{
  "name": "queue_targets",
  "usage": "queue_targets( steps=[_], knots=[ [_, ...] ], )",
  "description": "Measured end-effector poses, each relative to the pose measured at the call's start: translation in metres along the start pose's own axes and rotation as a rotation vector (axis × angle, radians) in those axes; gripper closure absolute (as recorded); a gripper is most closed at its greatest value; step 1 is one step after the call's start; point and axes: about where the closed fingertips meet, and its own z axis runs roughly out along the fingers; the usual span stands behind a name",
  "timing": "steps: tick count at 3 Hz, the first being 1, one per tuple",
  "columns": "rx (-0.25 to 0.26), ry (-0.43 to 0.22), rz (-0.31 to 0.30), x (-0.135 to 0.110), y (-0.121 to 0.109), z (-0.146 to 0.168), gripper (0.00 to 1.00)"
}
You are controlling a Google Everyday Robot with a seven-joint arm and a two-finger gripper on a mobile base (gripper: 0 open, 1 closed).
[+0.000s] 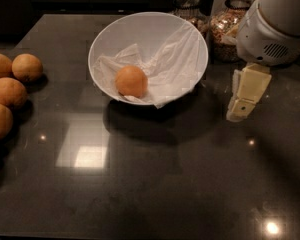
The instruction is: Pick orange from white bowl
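The orange (131,81) lies inside the white bowl (110,31), left of its middle, on crumpled white tissue (172,64). The bowl stands on the dark counter at the back centre. My gripper (237,114) hangs to the right of the bowl, outside its rim, pointing down well above the counter. It is apart from the bowl and from the orange. The white arm housing (275,19) sits above it at the top right.
Several paler oranges (10,91) lie along the counter's left edge. Glass jars of grain (225,21) stand behind the bowl at the back right, partly hidden by the arm. Bright lamp reflections show on the dark counter (155,184).
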Motion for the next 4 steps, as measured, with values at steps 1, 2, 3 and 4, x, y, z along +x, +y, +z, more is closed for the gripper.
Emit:
queue_targets(
  steps=[1, 2, 3, 4],
  knots=[
    [-0.033, -0.065, -0.031, -0.025, -0.020, 0.025, 0.00],
    [-0.079, -0.129, -0.062, -0.048, -0.036, 0.048, 0.00],
    [-0.078, -0.129, -0.062, -0.048, -0.036, 0.048, 0.00],
    [-0.062, -0.179, -0.077, -0.063, -0.037, 0.055, 0.00]
  ],
)
